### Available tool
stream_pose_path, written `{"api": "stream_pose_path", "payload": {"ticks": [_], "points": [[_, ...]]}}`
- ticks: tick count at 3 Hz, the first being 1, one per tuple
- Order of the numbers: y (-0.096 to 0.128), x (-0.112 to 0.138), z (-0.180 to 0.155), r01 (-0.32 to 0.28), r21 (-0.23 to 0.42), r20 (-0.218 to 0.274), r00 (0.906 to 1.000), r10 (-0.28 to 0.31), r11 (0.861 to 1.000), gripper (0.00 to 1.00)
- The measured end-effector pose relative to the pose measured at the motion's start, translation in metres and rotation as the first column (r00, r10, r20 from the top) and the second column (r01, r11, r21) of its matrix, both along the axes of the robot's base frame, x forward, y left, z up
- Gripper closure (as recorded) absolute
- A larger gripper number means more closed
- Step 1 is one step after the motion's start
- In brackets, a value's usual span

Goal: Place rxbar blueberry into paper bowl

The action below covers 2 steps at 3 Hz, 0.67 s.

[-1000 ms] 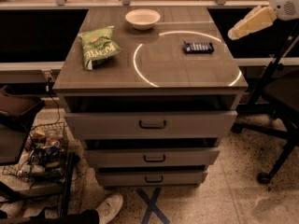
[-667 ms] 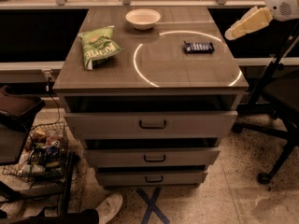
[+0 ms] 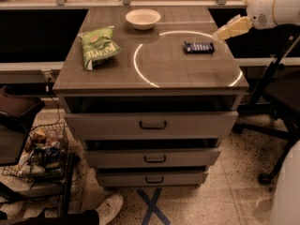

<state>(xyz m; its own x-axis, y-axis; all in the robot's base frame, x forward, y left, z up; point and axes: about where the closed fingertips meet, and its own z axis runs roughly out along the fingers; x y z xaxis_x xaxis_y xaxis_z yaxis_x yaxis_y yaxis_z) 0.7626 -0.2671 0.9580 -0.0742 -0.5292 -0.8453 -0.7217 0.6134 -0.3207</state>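
Observation:
The rxbar blueberry (image 3: 198, 47), a small dark blue bar with pale lettering, lies flat on the right side of the cabinet top. The paper bowl (image 3: 143, 18), off-white and round, stands at the back middle of the top, empty. My gripper (image 3: 220, 34) comes in from the upper right on a white arm, pale fingers pointing down-left. It hovers just right of and slightly behind the bar, apart from it, holding nothing.
A green chip bag (image 3: 97, 46) lies on the left of the cabinet top (image 3: 154, 74). A bright light ring marks the top. The cabinet has three drawers below. An office chair (image 3: 281, 97) stands to the right, a wire basket (image 3: 40, 153) to the lower left.
The gripper has moved a little left and down toward the bar. The bar, bowl and chip bag have not moved.

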Motion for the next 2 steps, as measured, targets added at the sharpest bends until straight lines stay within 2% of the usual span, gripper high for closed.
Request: {"api": "stream_pose_path", "payload": {"ticks": [1, 2], "points": [[0.007, 0.022, -0.025, -0.047, 0.042, -0.003, 0.9989, 0.047, 0.998, 0.0], [0.01, 0.033, -0.048, -0.084, 0.07, -0.018, 0.9962, 0.085, 0.994, 0.0]]}}
